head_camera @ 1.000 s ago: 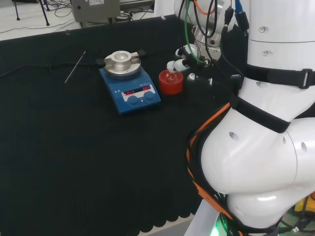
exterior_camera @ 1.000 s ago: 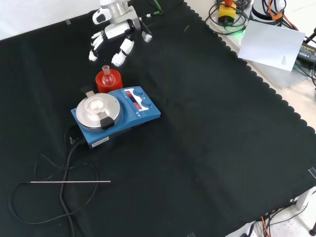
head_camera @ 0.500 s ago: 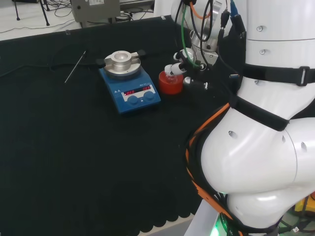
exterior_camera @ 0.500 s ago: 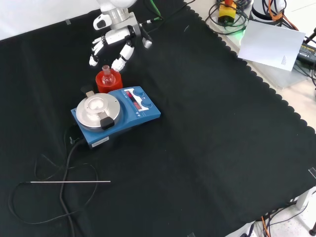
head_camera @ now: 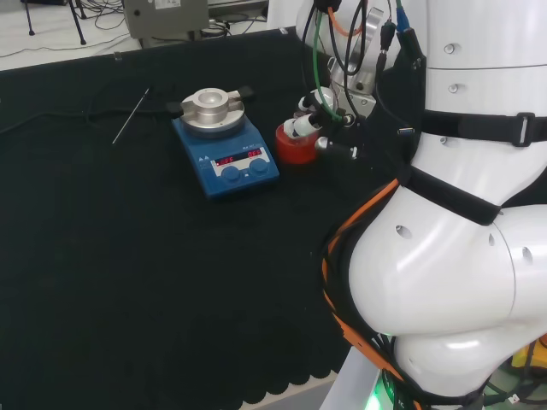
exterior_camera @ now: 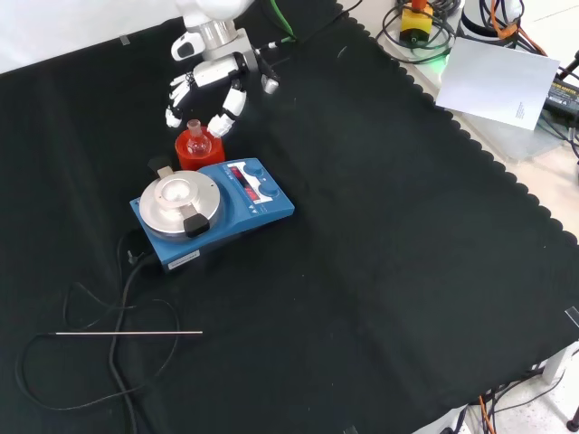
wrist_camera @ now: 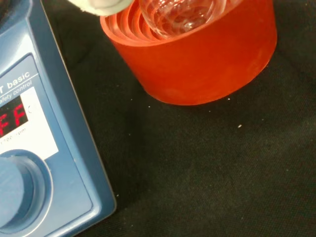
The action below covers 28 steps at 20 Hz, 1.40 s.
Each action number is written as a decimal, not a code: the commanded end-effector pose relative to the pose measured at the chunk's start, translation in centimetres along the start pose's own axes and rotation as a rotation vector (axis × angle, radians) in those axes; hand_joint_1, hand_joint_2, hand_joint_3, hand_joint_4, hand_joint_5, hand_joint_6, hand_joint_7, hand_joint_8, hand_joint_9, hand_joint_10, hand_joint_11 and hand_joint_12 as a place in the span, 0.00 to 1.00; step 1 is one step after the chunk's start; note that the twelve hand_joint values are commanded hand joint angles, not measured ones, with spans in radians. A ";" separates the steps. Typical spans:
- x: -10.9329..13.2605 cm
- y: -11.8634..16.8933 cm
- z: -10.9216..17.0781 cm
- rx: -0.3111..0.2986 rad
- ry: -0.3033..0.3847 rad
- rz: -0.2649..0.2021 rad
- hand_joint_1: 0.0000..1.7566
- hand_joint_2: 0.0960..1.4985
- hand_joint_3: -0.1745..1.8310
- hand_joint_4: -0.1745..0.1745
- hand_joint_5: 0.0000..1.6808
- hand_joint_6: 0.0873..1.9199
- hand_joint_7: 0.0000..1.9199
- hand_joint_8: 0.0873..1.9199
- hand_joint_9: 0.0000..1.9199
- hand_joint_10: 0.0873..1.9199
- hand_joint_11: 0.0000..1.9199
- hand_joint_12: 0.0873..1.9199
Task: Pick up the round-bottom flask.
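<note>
Upper left of the front view: hand (exterior_camera: pixel 210 80) right over the round-bottom flask (exterior_camera: pixel 194 136), fingers (exterior_camera: pixel 222 120) spread and loosely bent either side of the neck, not closed on anything yet.

Flask sitting upright in the red ribbed stand (exterior_camera: pixel 198 152), just above the blue stirrer plate (exterior_camera: pixel 213 211) in that view, stand nearly touching the plate's edge. Same spot in the head view at upper centre, stand (head_camera: pixel 295 145) just right of the plate (head_camera: pixel 225 154), white fingertips (head_camera: pixel 301 126) hanging over it. Up close in the wrist view, clear glass bulb (wrist_camera: pixel 177 15) nested in the ribbed ring (wrist_camera: pixel 197 59). Thin metal rod (exterior_camera: pixel 128 333) lying lower left on the black cloth (exterior_camera: pixel 380 253) beside a looped cable (exterior_camera: pixel 118 307).
</note>
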State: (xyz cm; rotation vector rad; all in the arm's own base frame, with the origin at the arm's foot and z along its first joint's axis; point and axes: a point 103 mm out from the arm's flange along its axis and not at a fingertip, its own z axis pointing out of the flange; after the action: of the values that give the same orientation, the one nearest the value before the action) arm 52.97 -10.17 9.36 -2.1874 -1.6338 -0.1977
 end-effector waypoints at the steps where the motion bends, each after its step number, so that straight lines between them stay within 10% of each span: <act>1: -0.1 0.6 0.4 -0.035 0.008 -0.001 0.47 0.46 0.36 0.28 0.32 0.25 0.13 0.31 0.19 0.34 0.00 0.62; 28: 0.9 0.8 0.4 -0.099 0.001 0.014 0.50 0.47 0.39 0.27 0.36 0.38 0.15 0.32 0.21 0.34 0.00 0.66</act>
State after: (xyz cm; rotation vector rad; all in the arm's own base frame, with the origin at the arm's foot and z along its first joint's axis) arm 53.90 -9.26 8.96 -2.2565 -1.6396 -0.2759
